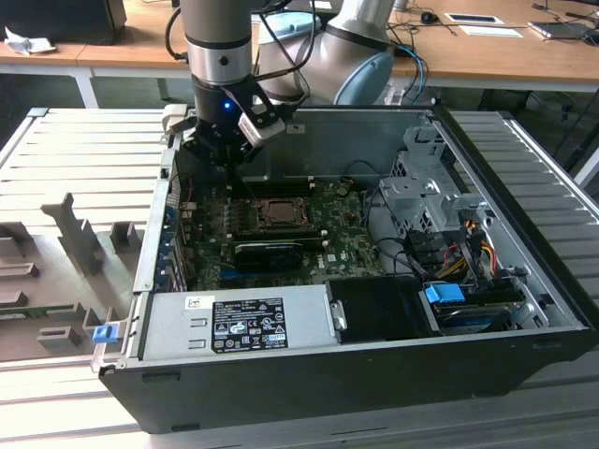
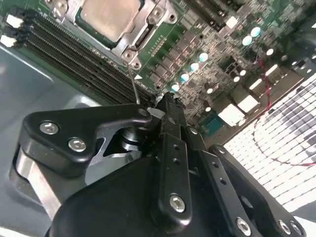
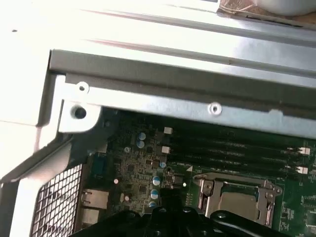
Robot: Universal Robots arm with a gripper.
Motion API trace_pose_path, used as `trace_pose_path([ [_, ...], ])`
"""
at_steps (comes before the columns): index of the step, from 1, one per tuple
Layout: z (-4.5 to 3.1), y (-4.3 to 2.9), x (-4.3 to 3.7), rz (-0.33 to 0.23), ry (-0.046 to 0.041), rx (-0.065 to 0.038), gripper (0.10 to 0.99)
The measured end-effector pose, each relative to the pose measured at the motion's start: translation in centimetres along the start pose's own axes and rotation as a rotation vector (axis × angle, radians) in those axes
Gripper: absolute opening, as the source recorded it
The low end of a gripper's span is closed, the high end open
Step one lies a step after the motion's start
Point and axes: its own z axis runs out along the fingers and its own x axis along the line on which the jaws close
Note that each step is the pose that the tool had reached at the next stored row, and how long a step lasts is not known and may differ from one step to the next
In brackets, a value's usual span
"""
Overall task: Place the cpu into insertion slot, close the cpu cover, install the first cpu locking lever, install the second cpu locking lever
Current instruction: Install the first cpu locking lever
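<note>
The cpu lies grey side up in the insertion slot on the green board. The cpu cover is folded down flat around it, and the chip shows through its window. The cover appears in both wrist views. A thin wire locking lever stands up from the socket's corner. Its free end reaches the tips of my gripper. The gripper hangs over the board just behind the socket, toward the exterior view's left. Its fingers are pressed together with nothing visibly between them.
The board sits deep in an open computer case. A long black expansion card lies just in front of the socket. Memory slots run behind it below the case's metal rail. The power supply and drive bays stand nearby.
</note>
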Motion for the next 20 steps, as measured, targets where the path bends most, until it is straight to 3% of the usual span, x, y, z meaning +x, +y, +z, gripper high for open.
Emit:
trace_pose_path([
  [2,0.09,0.51,-0.06,0.000,0.0001,0.000,0.106],
  [5,0.12,0.68,-0.17,0.000,0.0002,0.000,0.106],
  [20,0.16,0.39,-2.22,0.000,0.0002,0.000,0.106],
])
